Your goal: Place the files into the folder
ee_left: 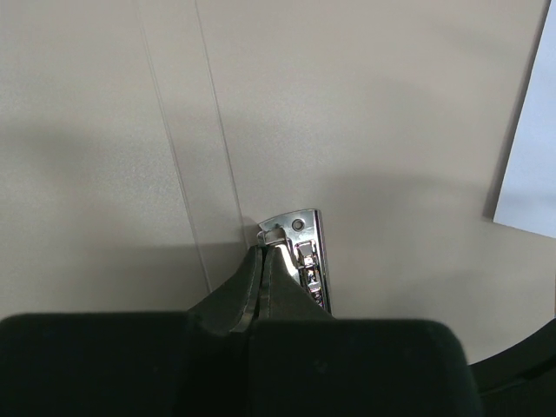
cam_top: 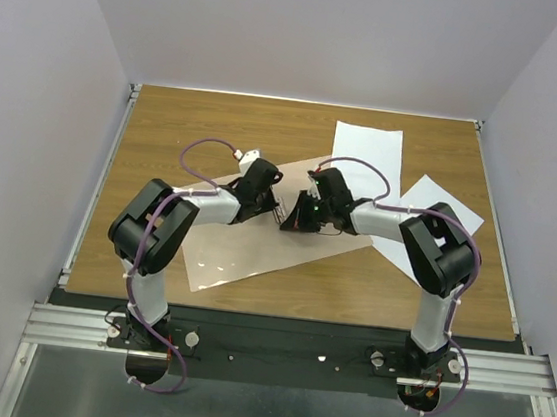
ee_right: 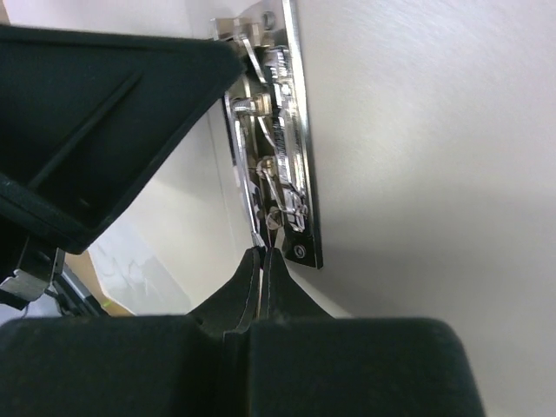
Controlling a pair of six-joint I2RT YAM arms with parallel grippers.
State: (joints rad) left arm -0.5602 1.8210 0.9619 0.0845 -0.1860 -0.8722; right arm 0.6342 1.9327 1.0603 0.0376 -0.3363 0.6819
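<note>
Looking down, I saw the folder (cam_top: 244, 250) lying open on the wooden table (cam_top: 166, 135), its metal clip (ee_left: 308, 252) right at the tips of both arms. The left fingers (ee_left: 239, 291) and right fingers (ee_right: 239, 291) were each pressed together, set at the clip's opposite ends. Two paper sheets (cam_top: 367, 156) lay outside the folder, to its far right. Plain grey walls (cam_top: 299, 30) enclosed the table.
</note>
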